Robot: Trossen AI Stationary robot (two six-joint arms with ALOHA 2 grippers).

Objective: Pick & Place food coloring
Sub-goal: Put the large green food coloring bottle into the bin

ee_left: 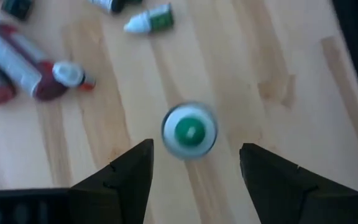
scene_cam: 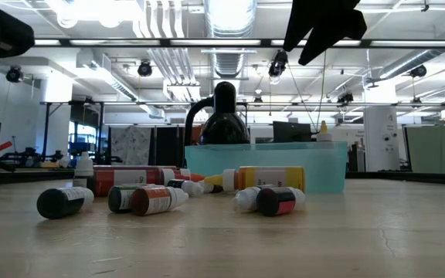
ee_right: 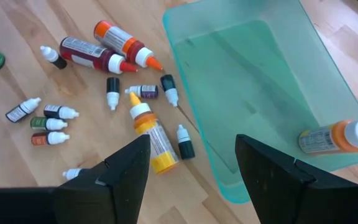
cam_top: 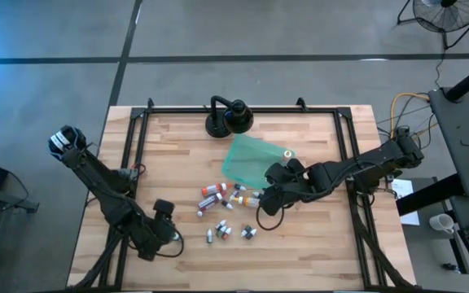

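Several tiny food coloring bottles (cam_top: 222, 203) lie scattered on the wooden table, with two bigger red and orange bottles (ee_right: 104, 50) among them. One orange bottle (ee_right: 334, 138) stands inside the translucent green tray (cam_top: 249, 157). My left gripper (ee_left: 194, 146) is open, low over the table left of the pile. A small green-capped bottle (ee_left: 189, 130) stands upright just ahead of its fingertips, untouched. My right gripper (ee_right: 191, 140) is open and hovers above the tray's near edge and a yellow bottle (ee_right: 154, 144).
A black round-based stand (cam_top: 228, 118) sits at the far edge behind the tray. Black rails (cam_top: 137, 138) run along the table's left, right and far sides. Bare wood (cam_top: 300, 252) lies toward the near edge. In the low view the bottles (scene_cam: 153, 198) lie in front of the tray (scene_cam: 315, 166).
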